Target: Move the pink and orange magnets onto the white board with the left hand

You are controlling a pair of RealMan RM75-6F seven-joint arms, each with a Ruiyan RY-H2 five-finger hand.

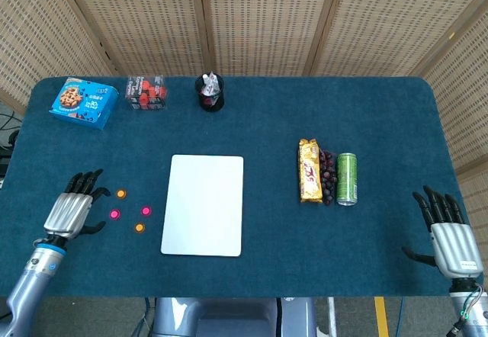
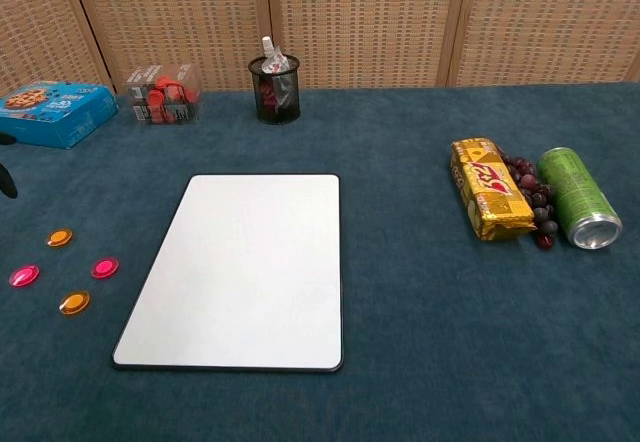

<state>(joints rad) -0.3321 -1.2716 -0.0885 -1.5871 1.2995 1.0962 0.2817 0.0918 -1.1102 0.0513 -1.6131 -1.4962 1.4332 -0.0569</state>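
The left hand (image 1: pixel 69 211) hovers spread and holding nothing, just left of four magnets (image 1: pixel 115 214) lying on blue cloth (image 1: pixel 259 123) left of the white board (image 1: pixel 203 204). The right hand (image 1: pixel 450 234) hovers spread at the near right corner. Woven screens (image 1: pixel 259 17) stand behind.

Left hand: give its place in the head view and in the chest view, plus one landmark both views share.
Head view: the left hand is at lower left, fingers spread, holding nothing, just left of the four magnets and not touching them.
Chest view: only dark fingertips show at the left edge, above the magnets.
Shared landmark: the white board, right of the magnets in both views.
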